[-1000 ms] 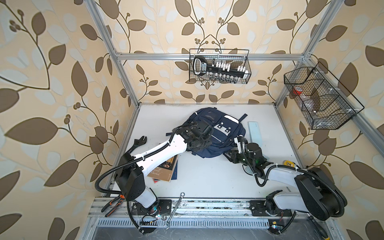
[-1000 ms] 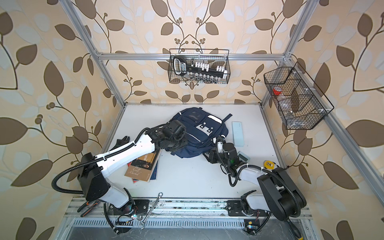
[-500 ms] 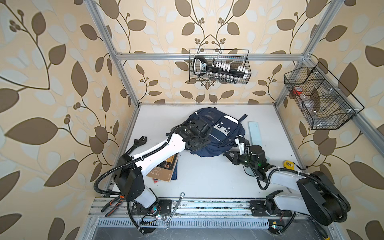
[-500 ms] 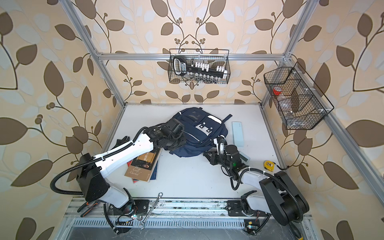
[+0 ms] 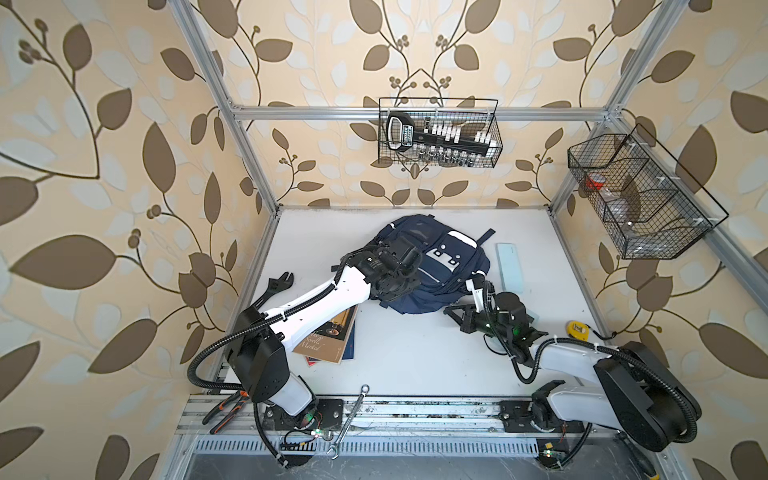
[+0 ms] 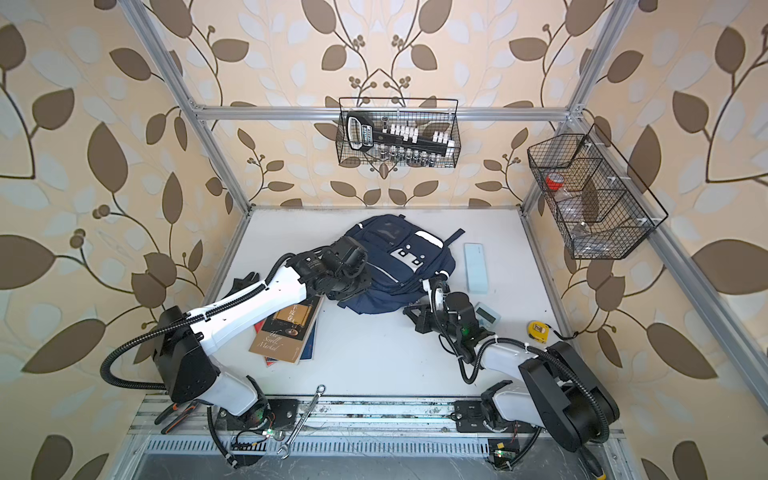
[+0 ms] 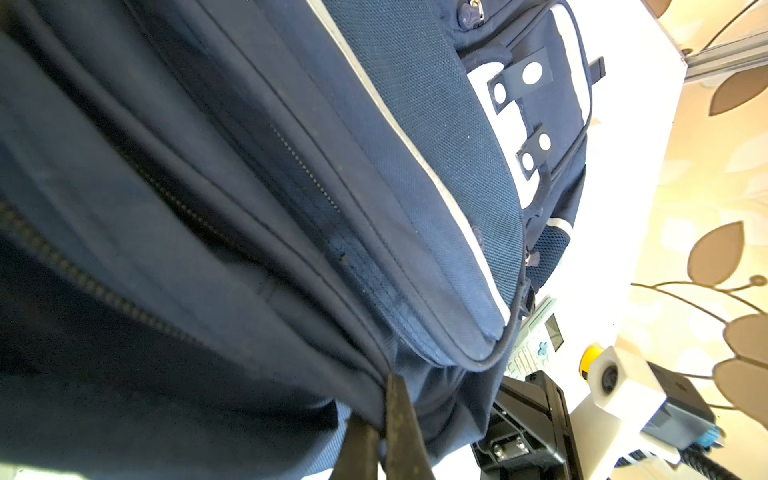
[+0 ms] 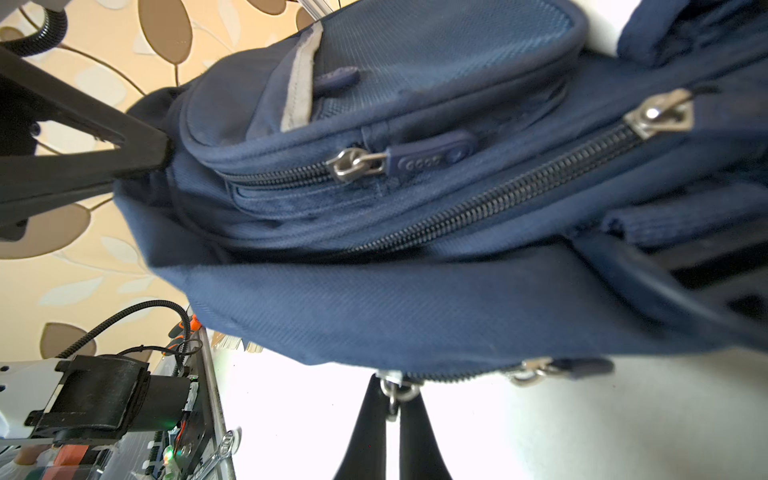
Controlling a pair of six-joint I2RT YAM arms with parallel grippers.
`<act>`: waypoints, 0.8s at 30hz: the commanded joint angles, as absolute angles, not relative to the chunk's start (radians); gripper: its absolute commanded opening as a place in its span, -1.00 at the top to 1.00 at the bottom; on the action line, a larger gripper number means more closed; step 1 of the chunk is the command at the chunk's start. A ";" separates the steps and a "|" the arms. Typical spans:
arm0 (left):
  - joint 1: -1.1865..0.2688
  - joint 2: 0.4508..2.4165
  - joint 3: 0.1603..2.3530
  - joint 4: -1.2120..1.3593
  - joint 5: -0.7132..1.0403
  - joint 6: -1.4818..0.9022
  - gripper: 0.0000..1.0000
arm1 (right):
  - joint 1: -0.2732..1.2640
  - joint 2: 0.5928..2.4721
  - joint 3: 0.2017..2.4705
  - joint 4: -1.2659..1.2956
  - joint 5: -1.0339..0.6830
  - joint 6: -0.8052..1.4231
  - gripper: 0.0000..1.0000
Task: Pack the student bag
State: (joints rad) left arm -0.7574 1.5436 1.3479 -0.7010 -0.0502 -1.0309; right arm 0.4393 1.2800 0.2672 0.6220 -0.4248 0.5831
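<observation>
The student bag, a navy backpack with white stripes and a dotted white patch, lies on the white table in both top views. My left gripper is shut, pinching a fold of the bag's fabric at its near left edge. Its black fingers also show in the right wrist view. My right gripper is shut on a small metal zipper pull at the bag's near right edge. A second slider sits further along that same zip.
Stacked books lie under my left arm. A pale blue case, a calculator and a yellow tape measure lie right of the bag. An adjustable wrench, a spanner and pliers lie along the left and front. Wire baskets hang above.
My right gripper's jaws have closed onto the zipper pull. My left gripper has kept its pinch on the bag's fabric and barely moved.
</observation>
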 commanded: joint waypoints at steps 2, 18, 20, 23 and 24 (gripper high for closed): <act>-0.746 1.496 1.384 -0.649 -0.050 -1.026 1.00 | 0.460 1.275 0.276 0.592 -0.387 0.581 1.00; -0.789 1.540 1.219 -0.485 -0.008 -1.103 1.00 | 0.747 1.229 0.519 0.071 -0.124 0.688 1.00; -0.793 1.541 1.183 -0.467 -0.007 -1.135 1.00 | 0.749 1.257 0.578 0.027 -0.133 0.698 1.00; -0.792 1.523 1.150 -0.465 -0.039 -1.155 1.00 | 0.748 1.271 0.603 0.001 -0.138 0.708 1.00; -0.789 1.519 1.150 -0.471 -0.044 -1.152 1.00 | 0.748 1.272 0.606 -0.007 -0.139 0.712 1.00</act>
State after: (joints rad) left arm -0.7795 1.5478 1.1530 -0.5411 -0.0280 -1.1275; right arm 0.7399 1.2659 0.5686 0.0368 -0.1375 0.6899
